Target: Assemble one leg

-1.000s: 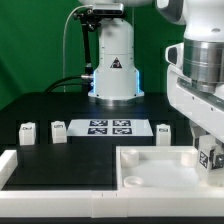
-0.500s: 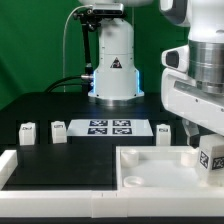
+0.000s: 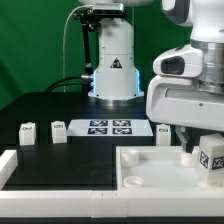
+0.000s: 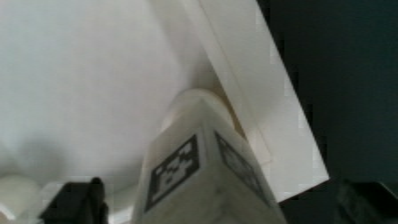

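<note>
Nearest the camera, the leg (image 3: 210, 159) stands on the right corner of the big white panel (image 3: 150, 165), seen from the exterior view, with the gripper (image 4: 228, 205) spread wide just above it, grasping nothing. It looks light, stiff and smooth, so the flat sides are probably the best hold. Beyond the panel's raised rim, three spare legs (image 3: 58, 131) and the marker board (image 3: 108, 127) leave open table between them.

a tagged leg (image 3: 210, 160) stands on the white panel (image 3: 150, 165) under the arm (image 3: 190, 95).
</note>
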Robot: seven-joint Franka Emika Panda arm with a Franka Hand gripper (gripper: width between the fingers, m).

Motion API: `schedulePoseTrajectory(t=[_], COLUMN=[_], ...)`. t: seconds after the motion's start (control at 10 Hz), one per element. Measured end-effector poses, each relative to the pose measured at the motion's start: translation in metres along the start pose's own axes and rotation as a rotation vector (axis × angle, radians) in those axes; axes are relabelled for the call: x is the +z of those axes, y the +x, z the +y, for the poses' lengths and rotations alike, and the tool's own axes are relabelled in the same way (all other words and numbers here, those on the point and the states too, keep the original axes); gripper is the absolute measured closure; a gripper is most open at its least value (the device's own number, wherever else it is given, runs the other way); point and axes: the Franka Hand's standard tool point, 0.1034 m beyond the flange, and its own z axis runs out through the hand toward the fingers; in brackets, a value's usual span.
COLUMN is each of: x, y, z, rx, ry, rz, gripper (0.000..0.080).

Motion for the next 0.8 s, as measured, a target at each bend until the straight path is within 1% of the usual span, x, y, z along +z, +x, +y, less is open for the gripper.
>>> schedulePoseTrajectory(t=[0.3, 0.4, 0.5, 0.6, 0.7, 0.8], x=[0.0002, 0.0003, 0.0006, 0.0007, 0.0009, 0.0010], y=[-0.0001, 0.0001, 0.0000, -0.0001, -0.0002, -0.0002], z=[0.0004, 0.0007, 0.0007, 0.0006, 0.0007, 0.0007], rx=[-0.234, -0.354, -0.379, -0.374, -0.374, -0.374], ry=[-0.001, -0.002, -0.001, -0.001, -0.001, -0.001], rz=[0.000, 0.000, -0.001, -0.001, -0.001, -0.001], gripper=[0.0150, 0.0150, 0.0150, 0.0178, 0.0178, 0.0362])
